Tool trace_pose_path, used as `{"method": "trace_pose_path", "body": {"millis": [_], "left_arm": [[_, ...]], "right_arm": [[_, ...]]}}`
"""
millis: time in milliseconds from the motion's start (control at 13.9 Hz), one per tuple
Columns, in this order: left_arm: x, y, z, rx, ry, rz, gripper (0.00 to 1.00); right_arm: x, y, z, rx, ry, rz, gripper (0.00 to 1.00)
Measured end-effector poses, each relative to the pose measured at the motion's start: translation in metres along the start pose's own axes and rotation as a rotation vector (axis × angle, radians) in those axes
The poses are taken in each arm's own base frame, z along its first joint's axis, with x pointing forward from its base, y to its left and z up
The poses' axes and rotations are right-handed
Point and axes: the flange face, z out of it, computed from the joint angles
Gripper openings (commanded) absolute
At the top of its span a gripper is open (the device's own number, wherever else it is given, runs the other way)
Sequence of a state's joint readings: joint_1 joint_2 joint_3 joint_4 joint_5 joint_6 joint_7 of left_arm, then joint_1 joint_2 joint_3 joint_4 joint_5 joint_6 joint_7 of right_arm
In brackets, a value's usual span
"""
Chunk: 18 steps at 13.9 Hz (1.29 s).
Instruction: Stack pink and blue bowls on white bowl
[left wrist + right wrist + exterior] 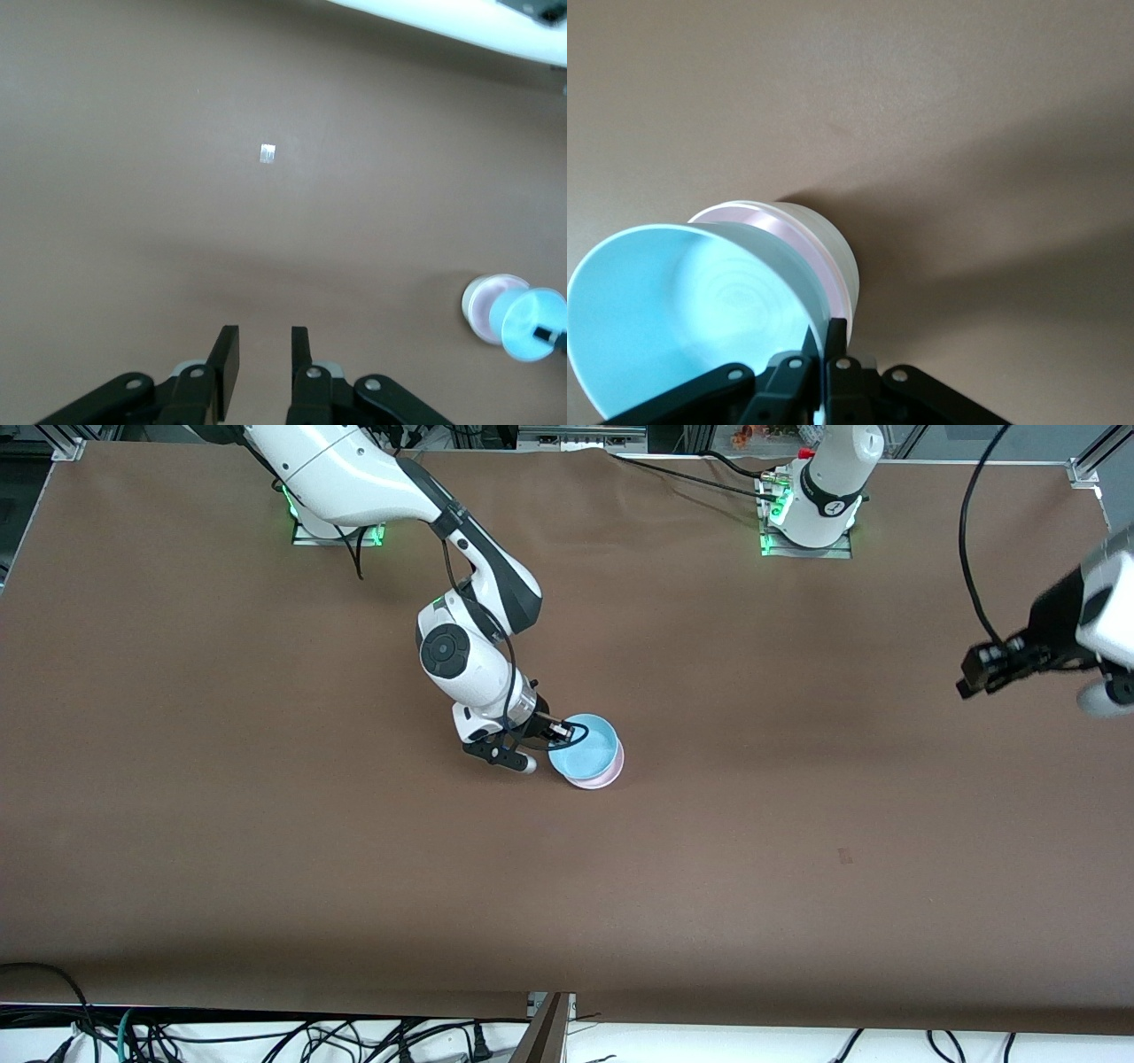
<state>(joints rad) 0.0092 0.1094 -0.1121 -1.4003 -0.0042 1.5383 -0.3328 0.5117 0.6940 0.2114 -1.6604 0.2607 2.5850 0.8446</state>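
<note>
Near the table's middle, my right gripper (556, 733) is shut on the rim of the light blue bowl (585, 746). In the right wrist view one finger sits inside the blue bowl (682, 319) and one outside, at the right gripper (826, 332). The blue bowl is tilted over the pink bowl (788, 223), which is nested in the white bowl (831, 248). Only a pink edge (604, 778) shows under the blue one from the front. My left gripper (970, 677) waits in the air at the left arm's end of the table. The left gripper (263, 341) is open and holds nothing.
Bare brown table cloth (266, 850) surrounds the stack. A small white mark (267, 153) lies on the cloth under the left wrist camera, and a faint spot (844, 856) lies nearer to the front camera. Cables (266, 1036) hang along the front edge.
</note>
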Motion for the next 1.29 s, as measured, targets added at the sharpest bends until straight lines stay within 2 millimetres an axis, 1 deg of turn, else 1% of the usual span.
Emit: {"method": "trace_pose_path", "body": {"millis": [72, 144, 216, 288, 359, 431, 503, 575, 862, 1078, 1150, 1222, 1294], "left_arm": [[-0.015, 0.001, -0.002, 0.020, 0.001, 0.036, 0.34], [-0.027, 0.003, 0.000, 0.041, -0.002, 0.064, 0.38], [-0.035, 0.003, 0.005, 0.054, -0.005, 0.084, 0.44], [-0.039, 0.004, 0.012, 0.060, -0.009, 0.118, 0.53], [-0.039, 0.003, 0.017, 0.062, -0.015, 0.169, 0.63], [-0.039, 0.002, 0.020, 0.063, -0.023, 0.230, 0.74], [-0.039, 0.002, 0.022, 0.063, -0.028, 0.279, 0.94], [-0.040, 0.002, 0.021, 0.063, -0.029, 0.308, 1.00], [-0.048, 0.023, 0.020, 0.062, -0.027, 0.357, 1.00], [-0.045, 0.026, 0.016, 0.058, -0.015, 0.359, 1.00], [-0.043, 0.026, 0.015, 0.057, -0.013, 0.359, 1.00], [-0.042, 0.026, 0.016, 0.056, -0.015, 0.358, 1.00], [-0.040, 0.026, 0.018, 0.056, -0.018, 0.358, 1.00]], "right_arm": [[-0.001, 0.000, 0.002, -0.002, -0.002, 0.000, 0.00], [-0.001, 0.001, 0.003, -0.004, -0.003, 0.000, 0.00], [-0.001, 0.002, 0.005, -0.006, -0.004, 0.001, 0.25], [-0.001, 0.003, 0.007, -0.008, -0.006, 0.002, 0.81], [0.000, 0.003, 0.008, -0.009, -0.006, 0.003, 1.00], [0.000, 0.003, 0.008, -0.008, -0.006, 0.003, 1.00], [0.001, 0.002, 0.009, -0.006, -0.005, 0.003, 1.00], [0.002, 0.000, 0.008, -0.003, -0.004, 0.003, 1.00], [0.003, -0.003, 0.005, 0.005, 0.000, 0.001, 1.00], [0.007, -0.008, -0.001, -0.013, 0.014, -0.033, 1.00], [0.013, -0.010, -0.008, -0.044, 0.016, -0.053, 1.00], [0.026, -0.013, -0.020, -0.084, 0.018, -0.069, 1.00], [0.043, -0.013, -0.038, -0.133, 0.019, -0.097, 1.00]]}}
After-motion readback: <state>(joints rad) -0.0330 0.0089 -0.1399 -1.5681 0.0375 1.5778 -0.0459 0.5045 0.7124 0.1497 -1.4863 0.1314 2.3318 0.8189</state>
